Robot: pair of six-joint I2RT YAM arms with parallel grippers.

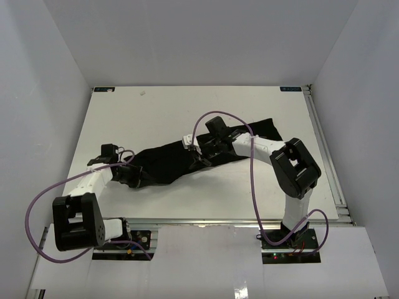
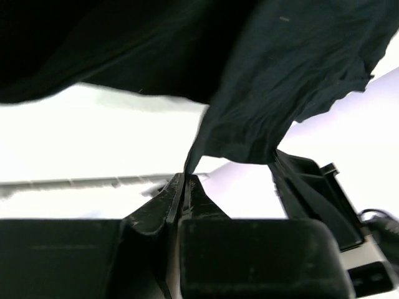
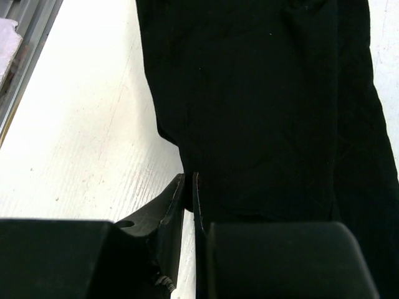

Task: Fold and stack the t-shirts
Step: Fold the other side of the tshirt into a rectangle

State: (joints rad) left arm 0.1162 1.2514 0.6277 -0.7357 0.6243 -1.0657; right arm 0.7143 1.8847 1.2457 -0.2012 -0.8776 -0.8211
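**Q:** Where does the t-shirt lie?
**A:** Across the middle of the table, bunched into a band running from near left to far right.
**Q:** State of the left gripper?
**A:** Jaws pressed almost together, pinching a pulled-up fold at the shirt's near-left end.
**Q:** And the right gripper?
**A:** Jaws a thin slit apart, clamped on the shirt's edge around its middle.

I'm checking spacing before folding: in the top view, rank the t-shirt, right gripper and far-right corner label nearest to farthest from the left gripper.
1. t-shirt, pinched in the left gripper.
2. right gripper, to its right, mid-shirt.
3. corner label, far right table corner.
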